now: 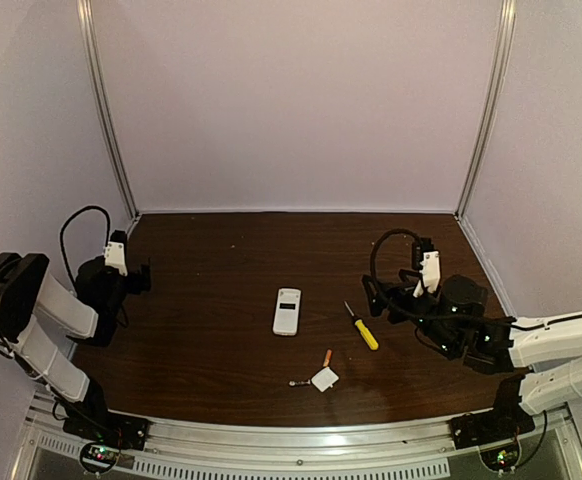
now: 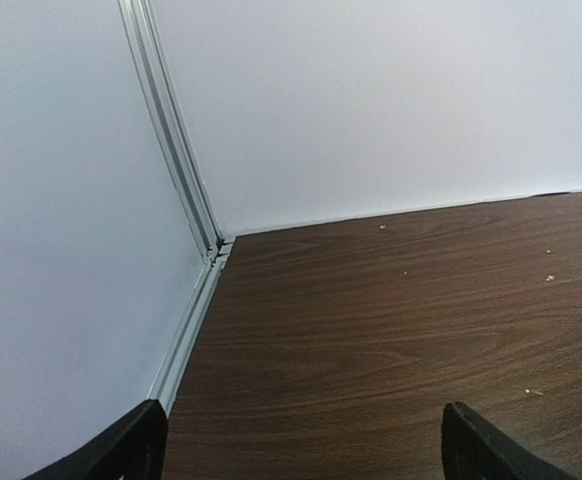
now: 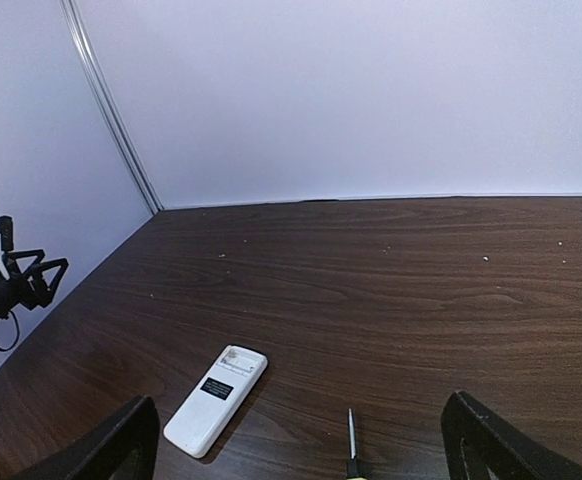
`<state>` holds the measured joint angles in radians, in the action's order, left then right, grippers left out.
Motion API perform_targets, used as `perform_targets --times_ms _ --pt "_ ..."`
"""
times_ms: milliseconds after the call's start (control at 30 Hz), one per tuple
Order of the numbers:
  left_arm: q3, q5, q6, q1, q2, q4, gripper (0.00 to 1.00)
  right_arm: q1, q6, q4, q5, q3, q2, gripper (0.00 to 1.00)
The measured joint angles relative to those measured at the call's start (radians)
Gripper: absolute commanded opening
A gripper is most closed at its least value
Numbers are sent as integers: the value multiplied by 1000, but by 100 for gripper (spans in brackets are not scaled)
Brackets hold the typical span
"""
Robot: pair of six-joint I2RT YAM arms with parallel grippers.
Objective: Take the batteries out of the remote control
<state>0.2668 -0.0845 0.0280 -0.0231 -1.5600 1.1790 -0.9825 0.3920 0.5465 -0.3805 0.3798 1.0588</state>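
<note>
The remote control (image 1: 287,311) lies flat mid-table, white back up with its dark patch showing. In the right wrist view the remote control (image 3: 216,398) has an uncovered white recess at its far end. One orange battery (image 1: 327,357) lies loose on the table nearer the front edge. My left gripper (image 1: 141,277) hovers far to the left, open with nothing in it, and its fingers (image 2: 121,450) frame bare wood. My right gripper (image 1: 376,293) stands open to the right of the remote. In its wrist view the right gripper (image 3: 301,438) holds nothing.
A yellow-handled screwdriver (image 1: 362,326) lies between the remote and my right gripper, its shaft (image 3: 351,440) pointing away. A small white square cover (image 1: 324,379) rests near the front edge, with a slim grey piece (image 1: 298,383) beside it. Walls close in the back and sides.
</note>
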Motion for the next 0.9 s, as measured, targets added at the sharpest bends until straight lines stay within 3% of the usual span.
perform_targets --times_ms 233,533,900 --pt "0 2 -1 0 0 2 97 0 -28 12 -66 24 82 100" --pt "0 3 -1 0 0 3 98 0 -91 262 -49 -39 261 100" --pt "0 3 -1 0 0 3 98 0 -137 356 -21 -38 360 100"
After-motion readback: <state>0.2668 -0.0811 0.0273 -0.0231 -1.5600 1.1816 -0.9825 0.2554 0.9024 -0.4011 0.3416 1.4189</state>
